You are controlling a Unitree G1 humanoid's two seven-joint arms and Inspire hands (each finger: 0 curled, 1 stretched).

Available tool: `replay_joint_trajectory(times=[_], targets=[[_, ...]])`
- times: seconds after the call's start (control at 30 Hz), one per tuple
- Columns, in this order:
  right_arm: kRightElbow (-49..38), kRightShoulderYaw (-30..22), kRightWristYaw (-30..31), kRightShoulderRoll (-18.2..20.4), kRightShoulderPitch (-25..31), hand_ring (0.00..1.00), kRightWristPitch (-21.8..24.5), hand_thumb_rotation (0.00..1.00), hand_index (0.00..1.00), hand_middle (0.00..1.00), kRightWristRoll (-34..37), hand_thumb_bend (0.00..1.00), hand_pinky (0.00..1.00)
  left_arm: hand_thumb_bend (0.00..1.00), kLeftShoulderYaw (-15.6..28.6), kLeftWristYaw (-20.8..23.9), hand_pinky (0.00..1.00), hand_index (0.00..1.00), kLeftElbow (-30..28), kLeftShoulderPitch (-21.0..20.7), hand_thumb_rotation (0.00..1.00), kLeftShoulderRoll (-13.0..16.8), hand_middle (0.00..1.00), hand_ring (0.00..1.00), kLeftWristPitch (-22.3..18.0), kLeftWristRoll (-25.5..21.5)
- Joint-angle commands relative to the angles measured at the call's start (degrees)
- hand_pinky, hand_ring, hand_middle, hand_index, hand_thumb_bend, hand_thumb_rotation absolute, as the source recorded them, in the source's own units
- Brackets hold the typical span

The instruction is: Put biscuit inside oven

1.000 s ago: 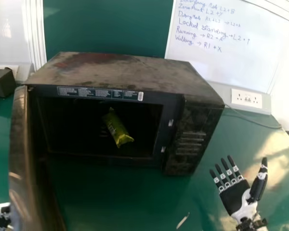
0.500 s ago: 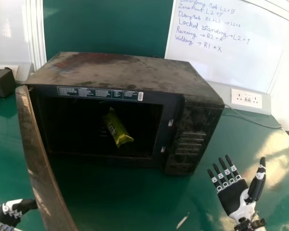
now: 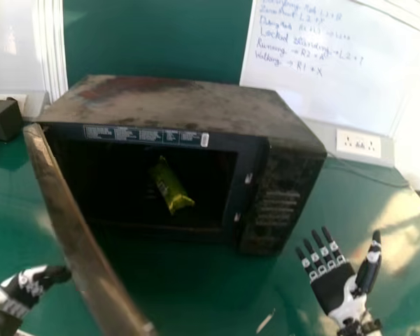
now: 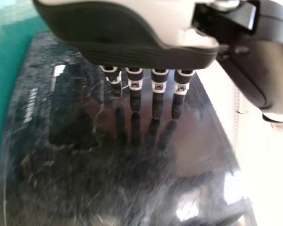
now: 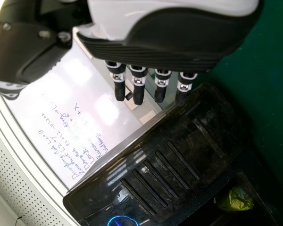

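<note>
The left hand has its fingers straight and slightly apart, tips at the outer face of the microwave door, which stands partly open; closing it seems the step in hand, best done by pushing near the free edge along the hinge's arc, softly enough not to shift the microwave oven; the yellow-green biscuit packet lies inside (its near end deserves a check for clearance); the right hand idles beside the oven, spread wide.
</note>
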Motion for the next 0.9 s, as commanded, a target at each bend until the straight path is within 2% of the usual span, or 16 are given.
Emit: replay_joint_trajectory(times=[0.0, 0.03, 0.1, 0.17, 0.27, 0.33, 0.57, 0.73, 0.87], targets=[[-0.1, -0.4, -0.1, 0.7, -0.3, 1.0, 0.2, 0.83, 1.0, 1.0, 0.1, 0.81, 1.0, 0.95, 0.7, 0.4, 0.95, 0.89, -0.1, -4.3, 0.88, 1.5, 0.92, 0.93, 1.4, 0.1], [-0.2, -0.4, -0.1, 0.8, -0.3, 1.0, 0.3, 0.84, 1.0, 1.0, 0.2, 0.76, 1.0, 0.95, 0.7, 0.3, 0.94, 0.88, 0.7, -6.6, 0.88, 1.8, 0.91, 0.93, 1.5, 0.1], [0.1, -0.6, 0.3, 0.9, -0.3, 1.0, 0.5, 0.89, 1.0, 1.0, 0.7, 0.87, 0.99, 0.94, 0.9, 0.4, 0.96, 0.89, 1.5, -10.3, 0.88, 2.5, 0.92, 0.93, 2.3, 0.6], [-0.1, -0.8, -0.4, 1.1, -0.3, 1.0, 0.9, 0.91, 1.0, 1.0, 1.0, 0.85, 0.99, 0.94, 1.2, 0.7, 0.96, 0.89, 1.8, -13.4, 0.88, 3.5, 0.91, 0.93, 4.0, 1.1], [-0.1, -0.8, 0.1, 1.1, -0.2, 1.0, 0.8, 0.97, 1.0, 1.0, 0.7, 0.96, 1.0, 0.93, 1.2, 0.7, 0.96, 0.88, 3.0, -17.9, 0.88, 4.7, 0.91, 0.93, 6.0, 1.1], [0.0, -1.0, 0.2, 1.2, -0.1, 1.0, 0.9, 0.97, 1.0, 1.0, 0.9, 0.99, 1.0, 0.94, 1.6, 1.1, 0.95, 0.88, 2.8, -19.9, 0.88, 5.6, 0.91, 0.93, 8.3, 0.9], [-0.4, -1.4, -0.5, 2.1, 0.0, 0.99, 1.7, 1.0, 1.0, 1.0, 1.4, 1.0, 0.98, 0.92, 2.7, 0.9, 0.95, 0.89, 3.5, -26.6, 0.88, 7.8, 0.9, 0.92, 13.4, -0.4], [-0.3, -1.4, -0.3, 2.1, 0.0, 0.98, 2.0, 1.0, 1.0, 0.99, 1.3, 1.0, 0.95, 0.93, 3.8, 1.9, 0.94, 0.89, 1.6, -29.3, 0.86, 10.5, 0.91, 0.92, 19.6, -1.0], [-0.5, -1.4, -0.6, 2.4, 0.1, 0.98, 2.1, 1.0, 1.0, 0.98, 1.4, 1.0, 0.96, 0.93, 3.2, 1.2, 0.94, 0.88, 2.5, -32.9, 0.87, 11.3, 0.9, 0.92, 21.3, -0.5]])
